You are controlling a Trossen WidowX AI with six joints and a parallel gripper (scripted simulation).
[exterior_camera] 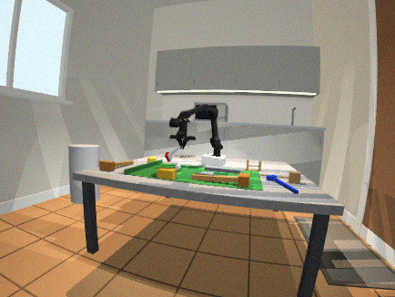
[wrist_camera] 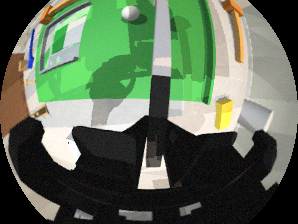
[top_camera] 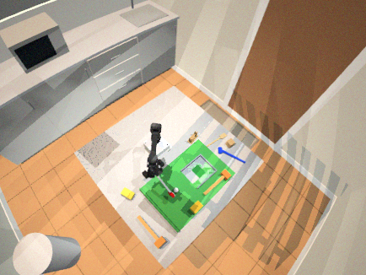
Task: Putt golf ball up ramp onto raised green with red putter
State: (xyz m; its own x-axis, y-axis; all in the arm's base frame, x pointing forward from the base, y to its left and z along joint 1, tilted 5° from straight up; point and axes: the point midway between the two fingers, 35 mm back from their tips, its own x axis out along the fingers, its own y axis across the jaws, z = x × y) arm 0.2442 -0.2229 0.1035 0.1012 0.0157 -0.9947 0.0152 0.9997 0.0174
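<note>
My gripper (top_camera: 153,172) (exterior_camera: 181,141) (wrist_camera: 153,119) is shut on the shaft of the red putter (top_camera: 165,186) (exterior_camera: 169,155) (wrist_camera: 160,43). The putter slants down and its red head hangs low over the green mat (top_camera: 174,214) (exterior_camera: 138,169) (wrist_camera: 113,63). The white golf ball (top_camera: 175,191) (exterior_camera: 177,167) (wrist_camera: 131,12) lies on the mat right next to the red head, on its right in the top view. The raised green (top_camera: 197,170) (wrist_camera: 64,38), with a grey frame around it, sits further along the mat beyond the ball.
Orange mallets (top_camera: 218,181) (top_camera: 153,233) (exterior_camera: 219,179) (exterior_camera: 114,164) lie on and beside the mat. Yellow blocks (top_camera: 127,193) (top_camera: 196,207) (exterior_camera: 166,173) (wrist_camera: 224,112) stand near the ball's end. A blue tool (top_camera: 231,155) (exterior_camera: 283,183) and small wooden pieces (top_camera: 230,142) lie at the far side.
</note>
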